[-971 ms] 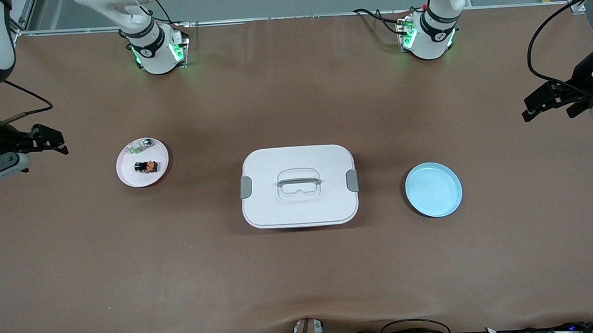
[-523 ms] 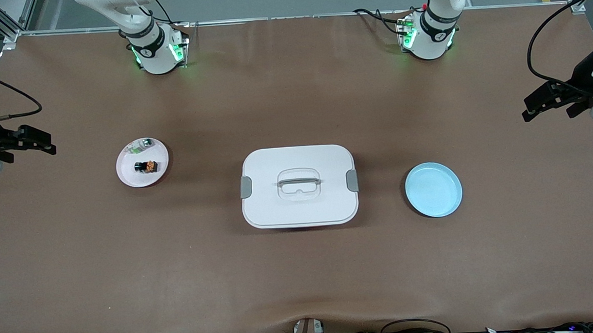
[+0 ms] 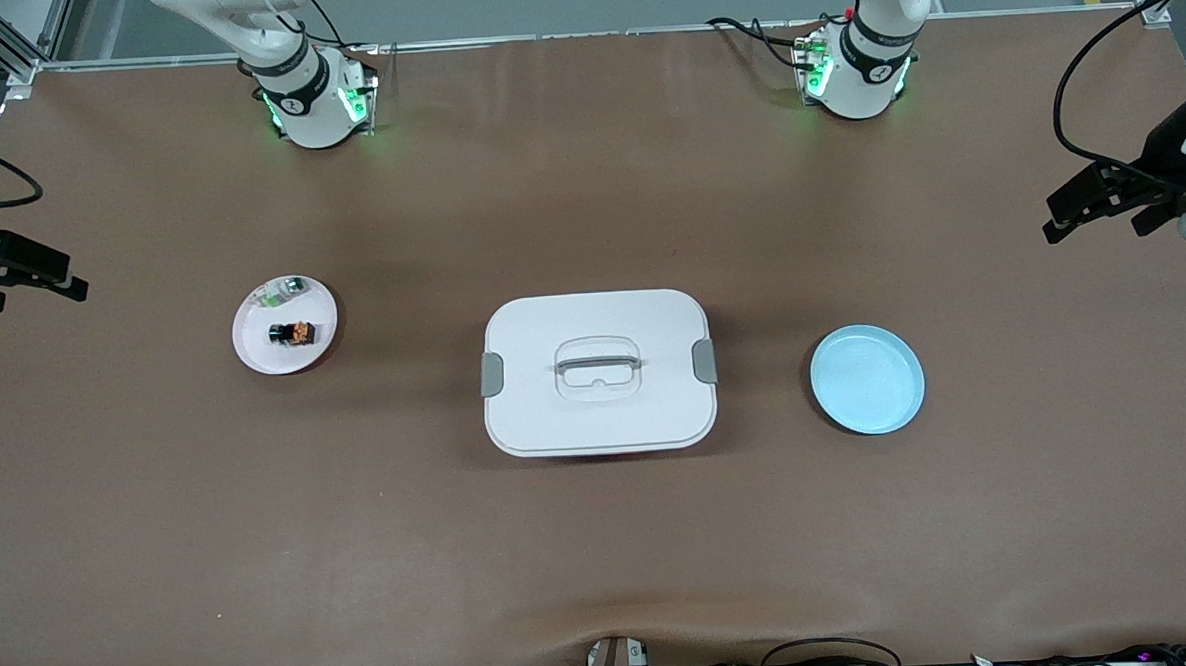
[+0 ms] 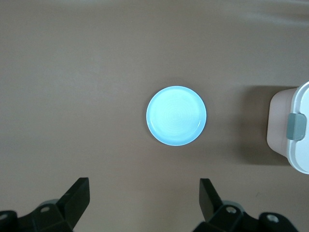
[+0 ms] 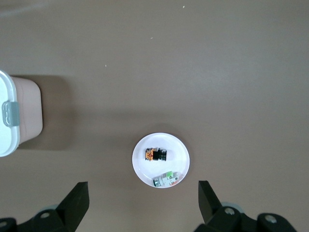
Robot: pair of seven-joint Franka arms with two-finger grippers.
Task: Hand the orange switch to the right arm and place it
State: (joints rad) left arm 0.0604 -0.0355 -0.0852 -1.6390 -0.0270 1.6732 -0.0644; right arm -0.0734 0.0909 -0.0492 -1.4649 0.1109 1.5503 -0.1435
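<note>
Brown matting is covering the table, where the tiny black-and-orange switch (image 3: 293, 332) is lying on a small white round plate (image 3: 254, 353) toward the right arm's end. Both the right gripper (image 5: 140, 203) and left gripper (image 4: 142, 200) are hovering released, holding nothing.

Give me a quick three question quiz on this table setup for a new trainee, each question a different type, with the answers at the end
1. True or false: the orange switch lies on the blue plate.
2. Multiple choice: what sits between the two plates? A) a white lidded box B) a drawer C) a cup
3. Fill in: the left hand and right hand are both ____ and hold nothing.

Key
1. False. It lies on the white plate, beside a pale part with a green bit.
2. A
3. open
</note>
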